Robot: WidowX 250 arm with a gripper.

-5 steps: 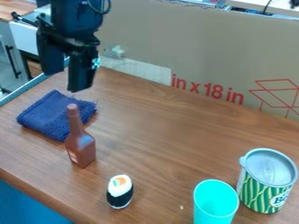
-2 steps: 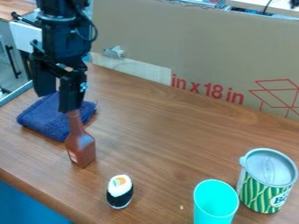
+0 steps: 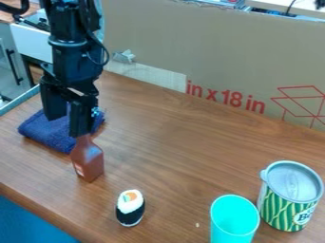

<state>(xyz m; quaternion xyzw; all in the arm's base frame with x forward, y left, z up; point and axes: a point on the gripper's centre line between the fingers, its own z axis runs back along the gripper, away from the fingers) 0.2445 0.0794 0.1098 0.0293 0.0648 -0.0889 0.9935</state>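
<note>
The gripper (image 3: pixel 67 127) is released, its fingers apart, at the bottle (image 3: pixel 88 160); nothing is grasped yet. This bottle stands upright near the cloth (image 3: pixel 47 131).

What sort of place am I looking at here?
Probably a robotics lab or workshop rather than a home kitchen: a black robot arm hangs over a brown wooden table, a tan cardboard panel stands along its far side, and a small toylike sushi piece sits on it.
</note>
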